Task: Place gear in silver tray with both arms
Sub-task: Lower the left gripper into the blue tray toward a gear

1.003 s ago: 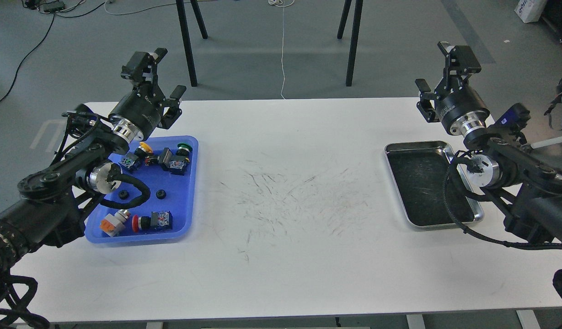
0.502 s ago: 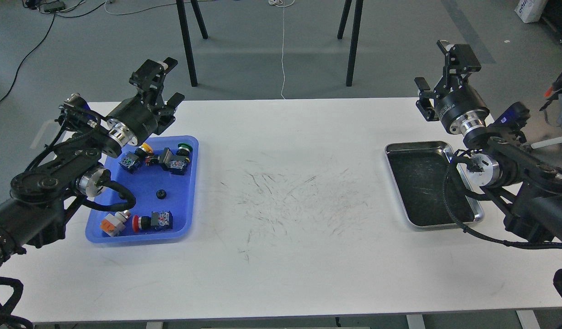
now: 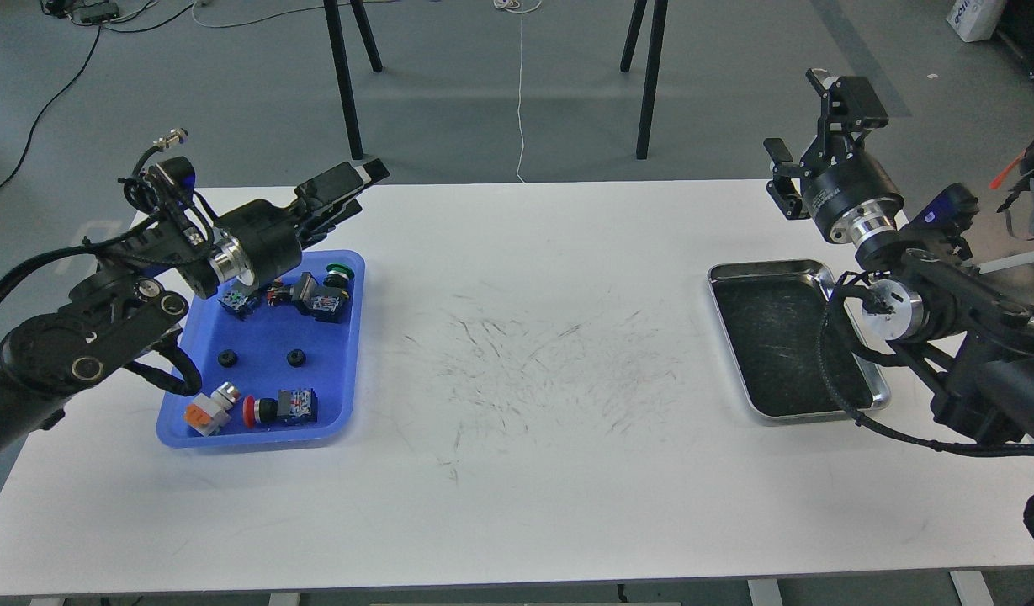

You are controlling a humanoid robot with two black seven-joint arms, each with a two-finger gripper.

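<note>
Two small black gears (image 3: 227,358) (image 3: 295,358) lie on the floor of the blue bin (image 3: 354,337) at the table's left. The silver tray (image 3: 769,268) sits at the right with nothing on its dark floor. My left gripper (image 3: 348,189) hovers over the bin's far right corner, pointing right, seen side-on, apparently open and empty. It is well above and behind the gears. My right gripper (image 3: 815,126) is open and empty, raised beyond the tray's far edge.
The bin also holds several push-button switches, among them a green one (image 3: 338,273), a red one (image 3: 260,410) and an orange-and-white one (image 3: 205,411). Black stand legs (image 3: 345,84) rise behind the white table (image 3: 517,353). My right arm's cable (image 3: 828,370) hangs over the tray's right side.
My left arm has swung out to the left, and its gripper has tipped from pointing up to pointing right over the bin's far edge, uncovering the left gear. The right gripper has barely moved.
</note>
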